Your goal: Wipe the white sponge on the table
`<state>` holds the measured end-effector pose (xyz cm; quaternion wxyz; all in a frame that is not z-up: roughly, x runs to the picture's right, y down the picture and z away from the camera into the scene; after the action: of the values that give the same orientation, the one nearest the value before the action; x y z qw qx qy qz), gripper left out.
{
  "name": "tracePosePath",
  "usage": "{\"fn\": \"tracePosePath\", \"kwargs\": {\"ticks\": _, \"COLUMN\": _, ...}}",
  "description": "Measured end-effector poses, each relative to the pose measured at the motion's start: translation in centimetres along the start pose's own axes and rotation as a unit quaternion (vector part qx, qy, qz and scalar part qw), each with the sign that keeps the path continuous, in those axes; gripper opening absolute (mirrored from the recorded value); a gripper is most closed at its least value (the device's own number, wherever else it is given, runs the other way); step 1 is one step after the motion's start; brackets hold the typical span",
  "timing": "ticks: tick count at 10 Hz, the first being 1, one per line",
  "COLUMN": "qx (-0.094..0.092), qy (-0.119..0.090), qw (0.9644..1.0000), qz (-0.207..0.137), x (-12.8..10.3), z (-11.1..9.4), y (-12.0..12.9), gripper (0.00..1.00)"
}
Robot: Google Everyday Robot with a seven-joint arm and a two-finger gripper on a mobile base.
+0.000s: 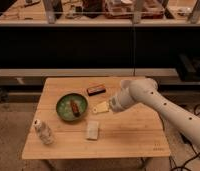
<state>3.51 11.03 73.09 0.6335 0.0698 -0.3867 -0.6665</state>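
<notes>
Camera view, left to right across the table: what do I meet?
Bottle → green bowl → white sponge. The dark block and the gripper, above the table just right of the bowl, overlap the sponge's span.

Reference: white sponge (93,130). Right of it and in front of it, bare table (135,136) leaves room to pass. Green bowl (58,106) stands just behind-left. White bottle (44,133) lies to the left, apart. Gripper (100,107) hangs just behind, its arm entering from the right. Dark block (95,90) sits farther behind.
</notes>
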Motion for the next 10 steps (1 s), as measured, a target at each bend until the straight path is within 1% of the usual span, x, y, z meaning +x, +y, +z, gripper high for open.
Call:
{"fn": "tracePosePath", "kwargs": {"ticks": 6, "qx": 0.000, "qy": 0.000, "qw": 1.0000, "qz": 0.000, "x": 0.01, "z": 0.00, "y": 0.01, "gripper": 0.80}}
{"fn": "tracePosePath", "kwargs": {"ticks": 7, "qx": -0.004, "qy": -0.001, "qw": 1.0000, "qz": 0.000, "x": -0.01, "z": -0.04, "y": 0.13, "gripper": 0.80}}
{"fn": "tracePosePath", "kwargs": {"ticks": 8, "qx": -0.024, "qy": -0.012, "qw": 0.9996, "qz": -0.004, "x": 0.06, "z": 0.10, "y": 0.22, "gripper": 0.80}}
{"fn": "tracePosePath", "kwargs": {"ticks": 9, "qx": -0.049, "qy": -0.022, "qw": 0.9985, "qz": -0.010, "x": 0.15, "z": 0.33, "y": 0.40, "gripper": 0.80}}
{"fn": "tracePosePath", "kwargs": {"ticks": 10, "qx": -0.086, "qy": -0.035, "qw": 0.9956, "qz": -0.017, "x": 0.27, "z": 0.62, "y": 0.74, "gripper": 0.80}}
